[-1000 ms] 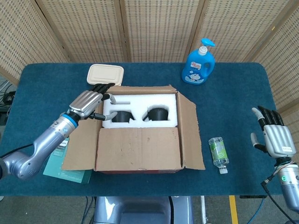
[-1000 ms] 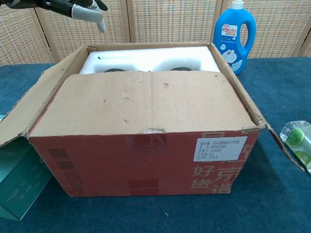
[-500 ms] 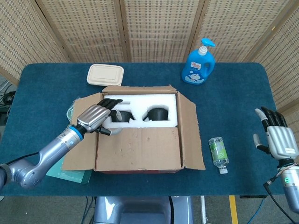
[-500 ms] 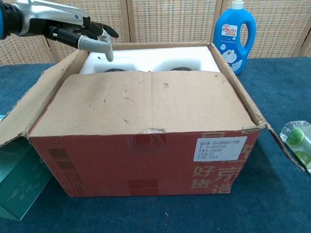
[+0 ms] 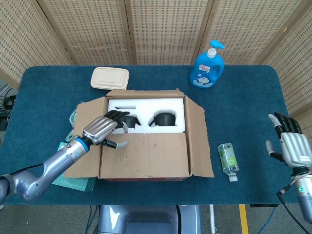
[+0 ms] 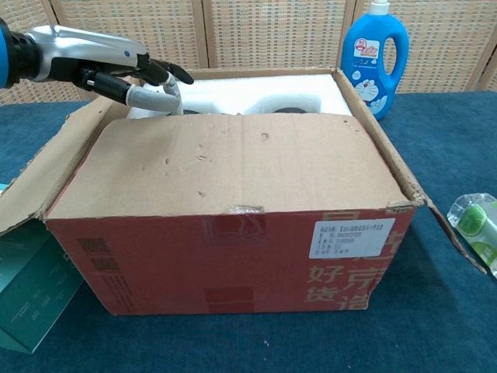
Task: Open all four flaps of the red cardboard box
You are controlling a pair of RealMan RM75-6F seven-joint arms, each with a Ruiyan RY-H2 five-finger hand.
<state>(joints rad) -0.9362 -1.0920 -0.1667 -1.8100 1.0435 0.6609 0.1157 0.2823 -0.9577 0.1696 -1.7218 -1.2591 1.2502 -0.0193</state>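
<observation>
Left hand: your left hand (image 5: 101, 129) is over the left inner edge of the red cardboard box (image 6: 233, 241), fingers apart and holding nothing, its fingertips above the white foam insert (image 5: 146, 113).
Right hand: your right hand (image 5: 291, 146) is released, fingers spread, well apart from the box at the right table edge.
Box: it stands at the middle of the blue table (image 5: 243, 97); the near flap (image 5: 145, 155) lies closed over the front, the left flap (image 5: 85, 141) and right flap (image 5: 197, 141) lie outward.
Near things: small bottle (image 5: 227, 161) right of the box, blue soap bottle (image 5: 208, 66) behind it.
</observation>
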